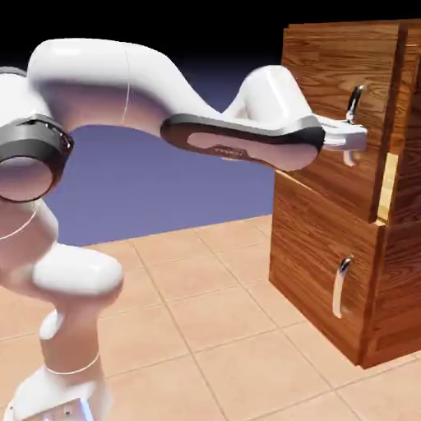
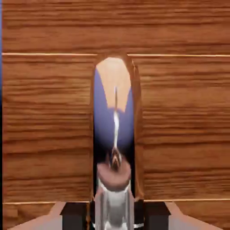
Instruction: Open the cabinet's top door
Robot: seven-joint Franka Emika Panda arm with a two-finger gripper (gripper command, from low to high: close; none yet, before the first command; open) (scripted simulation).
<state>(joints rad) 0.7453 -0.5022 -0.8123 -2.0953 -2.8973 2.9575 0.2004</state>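
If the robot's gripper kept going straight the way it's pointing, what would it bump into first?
Probably the top door: the gripper points right at its wood, with the silver handle already between its fingers. I can't tell how far away the wood is.

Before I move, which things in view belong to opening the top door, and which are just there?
Job:
- top door
- top door's handle
- gripper, its fingers on either side of that handle

Not the job:
- lower door
- lower door's handle
- tiled floor

Reddish-brown wood grain across the top door.
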